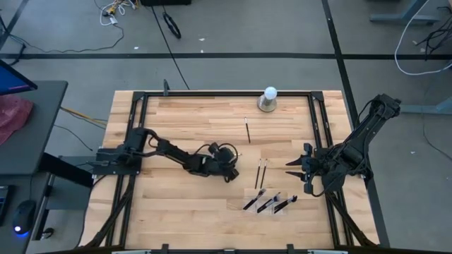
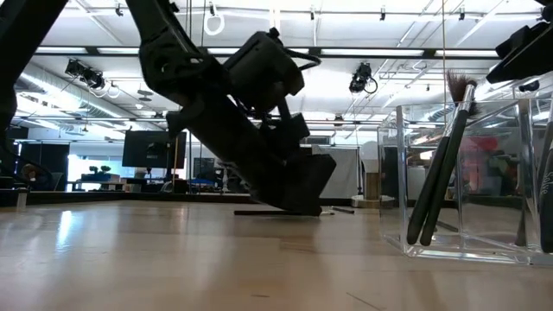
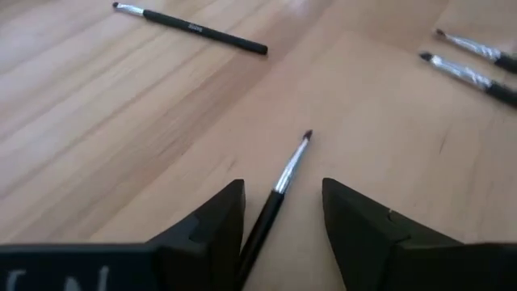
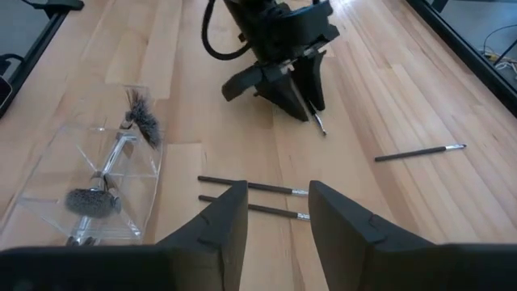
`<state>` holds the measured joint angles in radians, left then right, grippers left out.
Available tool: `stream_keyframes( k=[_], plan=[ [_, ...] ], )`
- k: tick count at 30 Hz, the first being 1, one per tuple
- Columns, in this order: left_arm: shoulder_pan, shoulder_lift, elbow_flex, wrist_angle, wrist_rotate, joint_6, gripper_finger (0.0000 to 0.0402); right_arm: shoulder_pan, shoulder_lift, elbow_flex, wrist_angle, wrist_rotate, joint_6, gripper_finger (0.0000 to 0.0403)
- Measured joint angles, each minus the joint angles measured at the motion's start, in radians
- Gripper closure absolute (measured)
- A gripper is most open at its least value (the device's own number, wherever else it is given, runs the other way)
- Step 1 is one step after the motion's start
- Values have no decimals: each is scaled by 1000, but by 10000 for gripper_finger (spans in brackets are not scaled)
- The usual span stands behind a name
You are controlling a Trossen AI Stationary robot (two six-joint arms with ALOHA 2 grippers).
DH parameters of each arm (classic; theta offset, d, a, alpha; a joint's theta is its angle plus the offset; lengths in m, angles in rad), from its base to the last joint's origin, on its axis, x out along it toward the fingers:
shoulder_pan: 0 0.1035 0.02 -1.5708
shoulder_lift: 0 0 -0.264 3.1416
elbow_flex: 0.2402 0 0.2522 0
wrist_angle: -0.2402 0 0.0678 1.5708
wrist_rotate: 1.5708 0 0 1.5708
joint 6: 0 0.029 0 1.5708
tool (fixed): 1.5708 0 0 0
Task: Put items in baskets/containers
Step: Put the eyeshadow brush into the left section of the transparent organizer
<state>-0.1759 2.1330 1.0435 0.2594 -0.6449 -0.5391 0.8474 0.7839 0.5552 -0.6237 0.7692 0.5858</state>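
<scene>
My left gripper (image 1: 232, 171) (image 3: 283, 190) is open and low over the table's middle. Its fingers stand on either side of a slim dark brush (image 3: 284, 174) that lies flat on the wood, bristle tip pointing away from the gripper. My right gripper (image 1: 293, 168) (image 4: 279, 190) is open and empty, hovering near two brushes (image 4: 250, 198) that lie side by side. The clear tray (image 4: 48, 194) (image 2: 518, 173) sits near the front edge and holds several brushes (image 1: 272, 203); one (image 2: 441, 164) leans against its wall. Another brush (image 1: 248, 130) lies alone farther back. My left gripper's fingers slant down from the table's left side and lie along the brush. The brush's handle (image 3: 257, 238) runs close beside one finger (image 3: 218, 230). I cannot tell whether the two touch. The brush rests on the table.
A white ball-shaped object on a grey round base (image 1: 268, 99) stands at the far edge. A dark frame (image 1: 212, 93) runs around the tabletop. Bare wood lies left of the left gripper and along the near left.
</scene>
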Motion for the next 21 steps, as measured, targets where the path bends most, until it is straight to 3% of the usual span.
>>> stream_keyframes(
  k=[4, 13, 17, 21],
  plan=[
    [-20, -2, -3, -17, 41, 68, 249, 0, 0, 0, 3, 0, 0, 269],
    [29, -8, -2, -10, 289, 124, 334, 0, 0, 0, 3, 0, -4, 269],
    [41, -8, -2, 0, 319, 128, 384, 0, 0, 0, 3, 0, -4, 269],
    [45, -8, -2, 16, 325, 119, 387, 0, 0, 0, 3, 0, -19, 269]
  ],
)
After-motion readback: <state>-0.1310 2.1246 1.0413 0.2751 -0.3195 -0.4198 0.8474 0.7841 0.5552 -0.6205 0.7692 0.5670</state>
